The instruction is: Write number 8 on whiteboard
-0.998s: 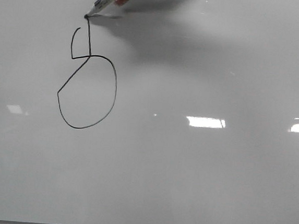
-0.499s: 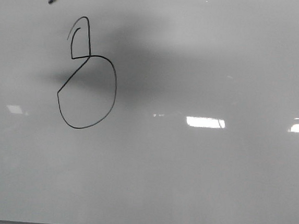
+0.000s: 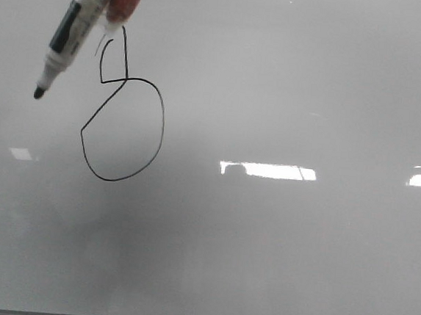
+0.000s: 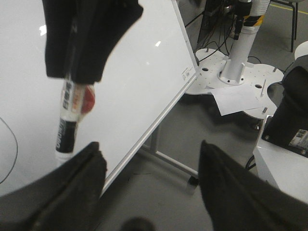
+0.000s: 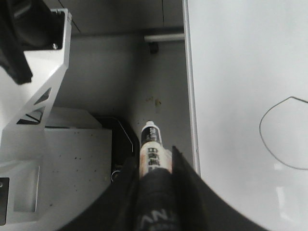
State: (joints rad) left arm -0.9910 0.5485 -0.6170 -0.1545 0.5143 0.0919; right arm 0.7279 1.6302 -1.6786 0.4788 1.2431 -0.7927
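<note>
The number 8 point(image 3: 122, 113) sits at the upper left of the whiteboard point(image 3: 276, 252), just right of my marker point(image 3: 68, 34) tip, which slants down-left off the surface, my right gripper point(image 5: 155, 166) clamped on its barrel.

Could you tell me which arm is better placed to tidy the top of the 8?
Right: the right gripper is shut on the marker, tip beside the number 8; the left gripper is open, empty.
</note>
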